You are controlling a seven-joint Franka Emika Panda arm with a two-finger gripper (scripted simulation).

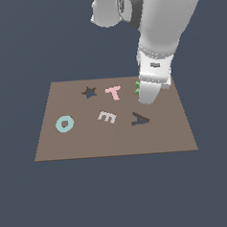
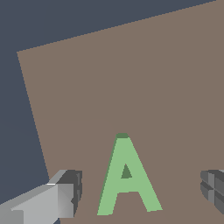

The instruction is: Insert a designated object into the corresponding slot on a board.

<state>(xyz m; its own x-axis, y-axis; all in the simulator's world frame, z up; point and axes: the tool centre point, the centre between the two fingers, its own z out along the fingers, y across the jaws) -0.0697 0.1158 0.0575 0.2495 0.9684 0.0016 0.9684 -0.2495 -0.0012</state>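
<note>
Beside the pink T (image 1: 113, 92) on the board (image 1: 65, 147), the green A (image 2: 127, 179) lies flat, pincer (image 2: 140, 192) spread wide around it, untouched. Probably light, stiff, thin: pinch across its legs. Its slot (image 1: 140, 119) waits just nearby.

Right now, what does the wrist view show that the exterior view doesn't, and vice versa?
Wrist view only: the green piece is clearly an A, lying flat on the board, with a finger on either side, apart from it, so the gripper is open.

Exterior view only: the dark A-shaped slot, star cutout, pink T, whitish E, teal O, and the arm.

Both: the brown board and the green piece, which in the exterior view is just a sliver beside the gripper.
</note>
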